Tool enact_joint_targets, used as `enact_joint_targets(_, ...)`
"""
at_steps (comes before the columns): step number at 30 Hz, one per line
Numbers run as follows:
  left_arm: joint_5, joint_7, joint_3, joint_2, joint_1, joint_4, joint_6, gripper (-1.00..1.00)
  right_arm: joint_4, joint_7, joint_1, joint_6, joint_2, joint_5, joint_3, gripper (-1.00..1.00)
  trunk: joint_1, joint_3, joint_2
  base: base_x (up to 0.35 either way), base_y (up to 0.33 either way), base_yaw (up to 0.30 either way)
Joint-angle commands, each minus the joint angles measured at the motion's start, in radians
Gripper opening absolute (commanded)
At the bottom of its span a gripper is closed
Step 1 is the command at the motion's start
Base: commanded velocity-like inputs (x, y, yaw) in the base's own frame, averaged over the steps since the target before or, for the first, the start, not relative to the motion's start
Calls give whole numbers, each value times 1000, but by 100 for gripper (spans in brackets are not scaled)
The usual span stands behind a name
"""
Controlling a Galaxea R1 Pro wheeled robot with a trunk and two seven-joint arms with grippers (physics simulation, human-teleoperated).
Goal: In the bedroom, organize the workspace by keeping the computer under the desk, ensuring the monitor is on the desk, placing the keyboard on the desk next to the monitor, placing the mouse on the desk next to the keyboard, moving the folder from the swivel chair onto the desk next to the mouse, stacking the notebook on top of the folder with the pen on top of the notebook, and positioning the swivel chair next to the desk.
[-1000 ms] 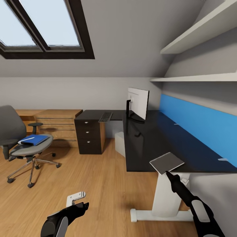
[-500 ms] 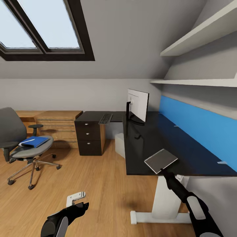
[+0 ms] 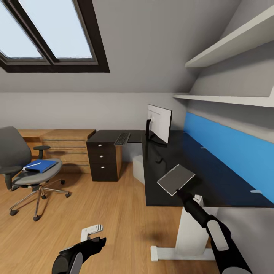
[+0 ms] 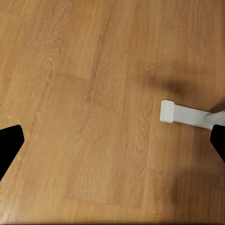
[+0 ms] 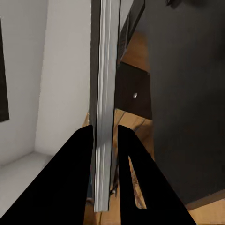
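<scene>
At the far left of the head view the chair (image 3: 26, 167) stands on the wood floor (image 3: 114, 213), well apart from the desk (image 3: 179, 167), with the blue folder (image 3: 40, 165) lying on its seat and a thin white pen (image 3: 32, 165) on the folder. Behind the chair sits a low light-wood drawer unit (image 3: 64, 146), and next to that a dark drawer cabinet (image 3: 102, 160) under the desk's side wing. The keyboard (image 3: 122, 138) lies on that wing, near the monitor (image 3: 159, 122), which stands upright on the desk near the inner corner. A pale box, the computer (image 3: 138, 169), stands on the floor beneath the desk. A small dark object on the desktop in front of the monitor may be the mouse (image 3: 160, 160), too small to be sure. Low in the view the left gripper (image 3: 95, 238) hangs over bare floor; the left wrist view shows its fingers (image 4: 9, 143) spread wide with nothing between them, and a white desk foot (image 4: 185, 115) on the floor. To the right, the right gripper (image 3: 177, 192) is clamped on the edge of the notebook (image 3: 176, 179), held tilted just above the desk's front part; in the right wrist view its fingers (image 5: 79, 154) pinch the notebook (image 5: 104, 93) edge-on. A blue panel (image 3: 228, 148) backs the desk, under white wall shelves (image 3: 228, 99).
</scene>
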State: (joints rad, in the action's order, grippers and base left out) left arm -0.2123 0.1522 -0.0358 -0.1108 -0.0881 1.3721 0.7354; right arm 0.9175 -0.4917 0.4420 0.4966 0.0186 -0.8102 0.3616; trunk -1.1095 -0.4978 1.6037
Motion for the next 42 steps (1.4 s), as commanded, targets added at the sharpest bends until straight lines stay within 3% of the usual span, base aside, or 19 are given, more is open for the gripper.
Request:
enact_joint_targets(1,-10,7,0,-1,0,-1,4,100,5,-7,-2,9,4,0,1,-100,4,2,-7,0,0,0)
enact_joint_targets(8,-10,7,2,-1,0,-5,4,100,13,-42,-19,12,8,11,-7,-100,31,24,-56,0,0,0)
enact_joint_targets(13,-12,7,1,0,0,-5,4,100,14,-60,-23,13,11,10,-10,-100,31,24,-56,0,0,0)
enact_joint_targets(16,-13,6,1,1,0,-5,4,100,9,-115,-23,12,15,11,-12,-100,31,24,-56,0,0,0)
enact_joint_targets(23,-13,3,0,2,-1,-5,4,100,7,-138,-23,12,16,12,-14,-100,31,24,-56,0,12,0)
enact_joint_targets(27,-14,1,-1,2,0,-5,4,100,6,-134,-23,6,26,54,-16,-100,31,24,-56,92,272,15)
enact_joint_targets(28,-13,2,-1,2,1,-5,4,100,8,-133,-23,-3,47,116,-16,-100,31,26,-56,157,271,128)
enact_joint_targets(42,-13,4,-1,2,0,-5,4,100,9,-134,-23,-26,52,213,-19,-100,31,39,-56,231,247,134)
